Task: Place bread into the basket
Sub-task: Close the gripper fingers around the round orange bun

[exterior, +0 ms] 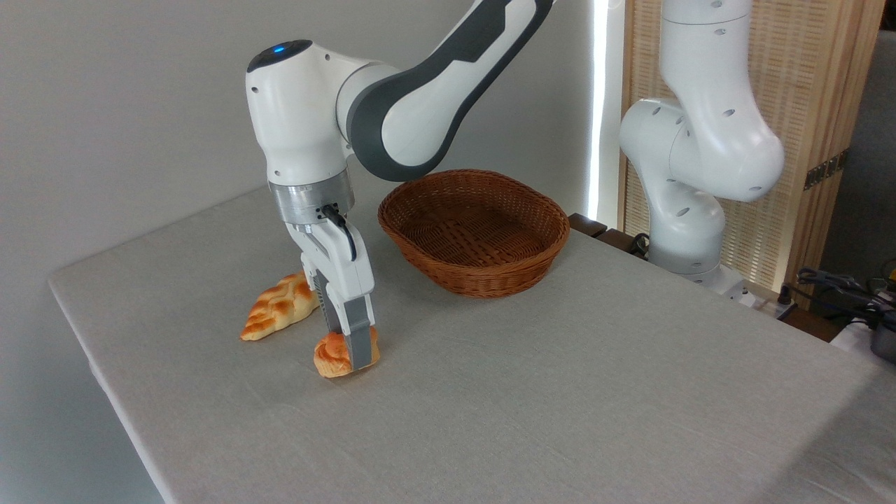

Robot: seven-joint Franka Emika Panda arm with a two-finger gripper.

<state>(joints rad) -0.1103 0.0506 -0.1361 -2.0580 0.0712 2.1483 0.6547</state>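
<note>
The bread, a small round orange-golden knotted bun, sits low at the table surface left of centre, flat on its base. My gripper reaches straight down onto it, and its grey fingers are still wide open around the bun's sides; the near finger hides part of the bun. The basket, oval brown woven wicker, stands empty to the right and further back, about a basket's width from the bun.
A long pointed braided loaf lies just left of and behind the gripper. A second white robot arm stands at the back right beside a wooden slatted screen. The table's left edge is near the loaf.
</note>
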